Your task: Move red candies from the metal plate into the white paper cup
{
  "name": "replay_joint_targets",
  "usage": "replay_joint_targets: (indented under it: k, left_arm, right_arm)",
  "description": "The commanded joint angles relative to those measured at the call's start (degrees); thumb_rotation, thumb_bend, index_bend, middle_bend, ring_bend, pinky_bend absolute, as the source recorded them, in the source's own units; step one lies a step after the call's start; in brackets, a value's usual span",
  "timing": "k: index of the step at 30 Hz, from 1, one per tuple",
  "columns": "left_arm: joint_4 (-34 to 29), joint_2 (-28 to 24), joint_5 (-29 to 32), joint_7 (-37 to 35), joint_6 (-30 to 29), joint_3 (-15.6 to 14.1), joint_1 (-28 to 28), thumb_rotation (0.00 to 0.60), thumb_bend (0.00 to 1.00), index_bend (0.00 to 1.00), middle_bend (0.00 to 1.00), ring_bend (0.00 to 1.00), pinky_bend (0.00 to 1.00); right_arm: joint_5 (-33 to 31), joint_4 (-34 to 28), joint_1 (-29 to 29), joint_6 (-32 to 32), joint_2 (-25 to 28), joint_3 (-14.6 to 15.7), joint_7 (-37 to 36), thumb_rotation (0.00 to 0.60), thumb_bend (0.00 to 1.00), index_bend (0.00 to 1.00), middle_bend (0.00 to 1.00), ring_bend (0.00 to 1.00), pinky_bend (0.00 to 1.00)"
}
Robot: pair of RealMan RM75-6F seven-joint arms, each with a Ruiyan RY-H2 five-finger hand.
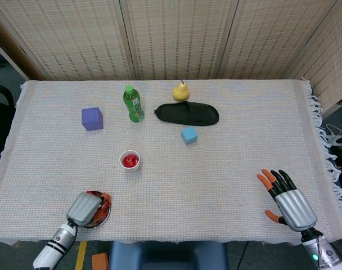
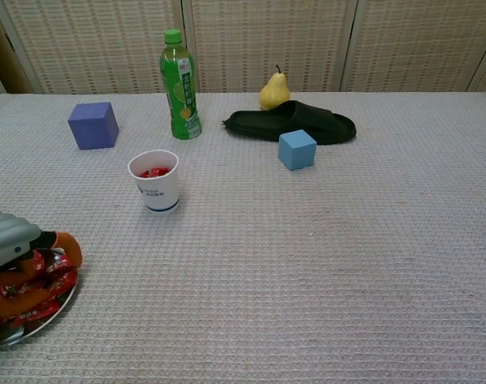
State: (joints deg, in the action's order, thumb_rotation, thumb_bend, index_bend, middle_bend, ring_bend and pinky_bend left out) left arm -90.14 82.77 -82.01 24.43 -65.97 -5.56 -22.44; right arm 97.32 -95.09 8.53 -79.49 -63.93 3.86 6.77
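The picking step is judged under way: at lower left the left hand (image 1: 84, 207) is laid over the red candies (image 2: 23, 282) on the metal plate (image 2: 29, 326); whether one is gripped cannot be told. A carry up-frame to the white paper cup (image 1: 129, 160) is called for next. At lower right the right hand (image 1: 286, 196) is held spread, empty.

A round shiny metal plate (image 2: 43, 314) heaped with red wrapped candies (image 2: 23, 282) sits at the table's near-left edge, well apart from an upright white paper cup (image 2: 155, 181) holding more red candies.

Purple cube (image 2: 93, 125), green bottle (image 2: 180, 85) (upright), pear (image 2: 274, 91), black slipper (image 2: 292, 122), blue cube (image 2: 296, 150)
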Motion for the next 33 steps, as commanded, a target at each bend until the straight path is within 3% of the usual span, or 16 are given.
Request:
replay_joint_targets:
  k: [1,10,20,33]
  left_arm:
    - [-0.1,-0.3,-0.7,-0.5,-0.8,0.0,0.5,0.600,0.39,0.32,1.00,1.00,1.00]
    - [1.1,-0.9,-0.3,-1.1,-2.2,0.5,2.0,0.600,0.39,0.28,1.00,1.00,1.00]
    - [2.3,0.0,1.8,-1.1,0.1,1.5,1.8,0.600,0.38,0.26,1.00,1.00,1.00]
    - [3.5,0.9,2.1,0.4,0.1,1.8,2.2,0.600,0.38,0.34,1.00,1.00,1.00]
  right_arm:
    - [0.0,0.0,0.0,0.0,0.0,0.0,0.1,0.600,0.10,0.00,0.00,0.00,0.00]
    - [0.1,0.0,-0.1,-0.1,0.0,0.1,0.2,0.600,0.10,0.00,0.00,0.00,0.00]
    - [0.0,-0.1,-0.1,0.1,-0.2,0.1,0.5,0.600,0.10,0.00,0.00,0.00,0.00]
    - [-0.1,0.0,-0.1,-0.1,0.0,0.0,0.3,0.600,0.10,0.00,0.00,0.00,0.00]
